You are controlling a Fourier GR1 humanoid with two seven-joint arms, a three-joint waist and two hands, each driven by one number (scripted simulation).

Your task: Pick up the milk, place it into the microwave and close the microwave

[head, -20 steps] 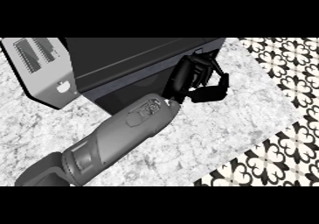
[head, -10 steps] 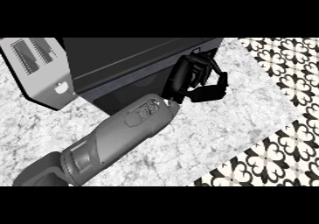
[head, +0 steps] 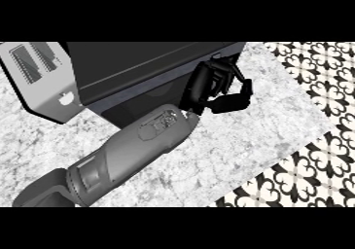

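Observation:
The black microwave [head: 137, 68] stands at the back of the counter, its dark front turned towards the lower right and its door looking shut. No milk shows anywhere in the head view. My left hand [head: 208, 86] lies against the microwave's right front corner, fingers bent and the thumb [head: 236, 99] spread out to the right, holding nothing. Its grey forearm [head: 137, 146] comes in from the lower left. My right hand is out of sight.
A silver toaster [head: 38, 78] with two slots stands just left of the microwave. The marbled counter [head: 259, 131] ends in a diagonal edge at the lower right, with patterned floor tiles [head: 316, 160] beyond it.

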